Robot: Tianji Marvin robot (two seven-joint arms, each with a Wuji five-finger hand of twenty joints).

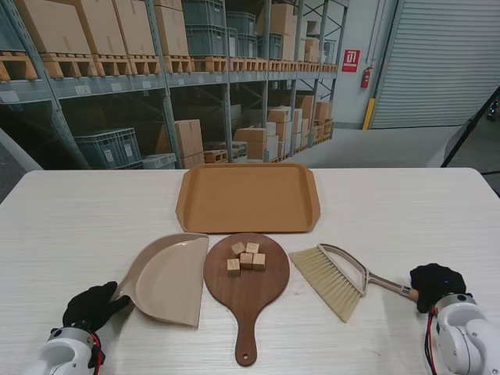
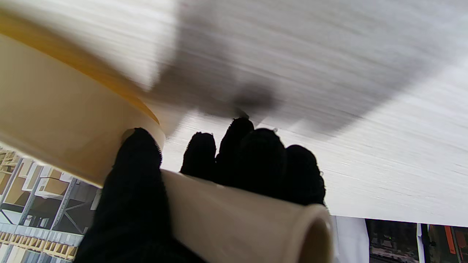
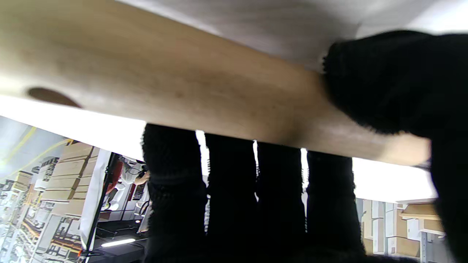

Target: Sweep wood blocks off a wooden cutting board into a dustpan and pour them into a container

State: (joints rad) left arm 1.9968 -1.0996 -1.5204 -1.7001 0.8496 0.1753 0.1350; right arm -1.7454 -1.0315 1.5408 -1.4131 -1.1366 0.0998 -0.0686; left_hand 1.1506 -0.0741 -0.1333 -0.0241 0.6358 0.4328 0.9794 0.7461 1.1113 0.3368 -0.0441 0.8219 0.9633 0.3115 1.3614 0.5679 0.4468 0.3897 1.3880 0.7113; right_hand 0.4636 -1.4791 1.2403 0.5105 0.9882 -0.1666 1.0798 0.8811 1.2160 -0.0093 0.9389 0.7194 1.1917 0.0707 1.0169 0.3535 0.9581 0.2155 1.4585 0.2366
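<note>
Several small wood blocks [image 1: 247,258] lie on the far half of a dark round cutting board [image 1: 246,283], its handle pointing toward me. A beige dustpan [image 1: 167,280] lies to the board's left. My left hand [image 1: 92,305] is shut on the dustpan's tubular handle [image 2: 234,219], black-gloved fingers [image 2: 256,160] wrapped over it. A hand brush [image 1: 334,278] lies to the board's right, bristles toward the board. My right hand [image 1: 437,286] is shut on the brush's wooden handle [image 3: 175,84], with fingers [image 3: 230,197] on one side and thumb on the other. An orange-brown tray [image 1: 248,198] sits beyond the board.
The white table [image 1: 78,219] extends to both sides. Beyond its far edge stand warehouse shelves with boxes and crates [image 1: 109,144]. A black tripod leg [image 1: 473,125] rises at the far right.
</note>
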